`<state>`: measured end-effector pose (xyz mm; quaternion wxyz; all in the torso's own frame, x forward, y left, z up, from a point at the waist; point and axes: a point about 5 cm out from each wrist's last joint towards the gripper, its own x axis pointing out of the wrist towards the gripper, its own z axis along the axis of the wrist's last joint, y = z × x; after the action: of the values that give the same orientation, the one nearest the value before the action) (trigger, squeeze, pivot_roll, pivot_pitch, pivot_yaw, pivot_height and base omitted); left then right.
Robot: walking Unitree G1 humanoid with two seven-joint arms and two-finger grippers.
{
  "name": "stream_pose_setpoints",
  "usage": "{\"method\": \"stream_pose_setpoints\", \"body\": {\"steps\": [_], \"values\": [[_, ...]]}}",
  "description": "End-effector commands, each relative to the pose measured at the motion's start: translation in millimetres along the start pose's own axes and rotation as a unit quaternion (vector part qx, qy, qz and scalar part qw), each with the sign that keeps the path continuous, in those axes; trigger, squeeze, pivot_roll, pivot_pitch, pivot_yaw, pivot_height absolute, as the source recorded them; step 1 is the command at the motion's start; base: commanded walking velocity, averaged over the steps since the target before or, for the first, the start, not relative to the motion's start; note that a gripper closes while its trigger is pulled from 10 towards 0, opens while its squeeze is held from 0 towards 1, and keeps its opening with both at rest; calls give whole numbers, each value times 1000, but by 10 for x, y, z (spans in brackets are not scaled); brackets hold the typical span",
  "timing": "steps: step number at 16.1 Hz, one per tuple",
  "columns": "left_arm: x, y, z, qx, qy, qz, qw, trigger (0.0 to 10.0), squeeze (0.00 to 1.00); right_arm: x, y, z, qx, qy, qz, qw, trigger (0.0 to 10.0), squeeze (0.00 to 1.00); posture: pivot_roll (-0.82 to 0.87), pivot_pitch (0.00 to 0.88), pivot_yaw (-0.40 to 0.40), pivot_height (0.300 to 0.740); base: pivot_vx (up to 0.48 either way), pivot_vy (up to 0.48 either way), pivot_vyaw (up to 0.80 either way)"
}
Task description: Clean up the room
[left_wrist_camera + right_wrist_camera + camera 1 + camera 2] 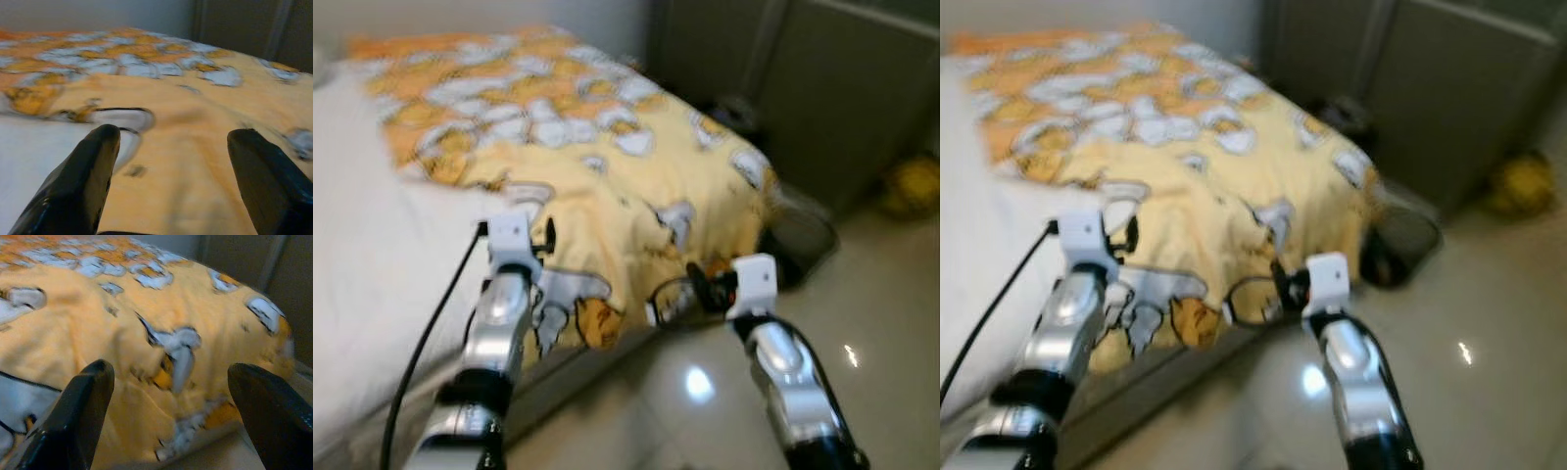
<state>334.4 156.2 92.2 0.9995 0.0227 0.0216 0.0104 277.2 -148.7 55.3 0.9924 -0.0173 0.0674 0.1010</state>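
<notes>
a yellow cartoon-print blanket [607, 176] is lying over the white bed [372, 294], spilling off its corner toward 5 o'clock. the left gripper [171, 161] and right gripper [168, 401] are hovering beside it, fingers spread wide, holding nothing.

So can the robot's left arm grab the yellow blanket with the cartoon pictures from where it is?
Probably yes. The left gripper hovers with its fingers apart just above the yellow cartoon-print blanket on the white bed, and nothing lies between them.
</notes>
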Motion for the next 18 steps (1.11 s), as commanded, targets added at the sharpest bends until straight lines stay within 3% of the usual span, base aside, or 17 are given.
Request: {"method": "stream_pose_setpoints", "body": {"steps": [1, 2, 4, 9, 14, 16, 18], "values": [[7, -82, -25, 30, 7, -19, 999, 10000, 0, 6, -16, 42, 1, -7, -7, 1000, 10000, 0, -51, 0, 14, 740, 0, 480, 0], [19, -155, -38, 53, 11, -34, 998, 10000, 0, 3, -17, 35, 0, -6, -8, 1000, 10000, 0, -52, 0, 12, 740, 0, 0, 0], [18, -207, -51, 37, 14, -42, 998, 10000, 0, -2, -15, 38, -1, -5, -7, 1000, 10000, 0, -56, 0, 13, 740, 0, 0, 0], [-8, -165, -213, 21, 55, 0, 998, 10000, 0, -46, -22, 18, -7, 0, -3, 1000, 10000, 0, -70, 0, 14, 740, 346, -120, 0], [-7, -109, -284, 35, 74, 17, 996, 10000, 0, -56, 1, -9, -12, 5, 7, 1000, 10000, 0, -76, 0, 13, 740, 475, 0, 0], [-1, -91, -297, 5, 80, 31, 996, 10000, 0, -53, -6, -7, -16, 8, 13, 1000, 10000, 0, -77, 0, 8, 740, 480, 0, 0], [-3, -67, -321, 3, 89, 40, 995, 10000, 0, -59, -3, -10, -18, 10, 19, 1000, 10000, 0, -77, 0, 4, 740, 442, 124, 0]]}}
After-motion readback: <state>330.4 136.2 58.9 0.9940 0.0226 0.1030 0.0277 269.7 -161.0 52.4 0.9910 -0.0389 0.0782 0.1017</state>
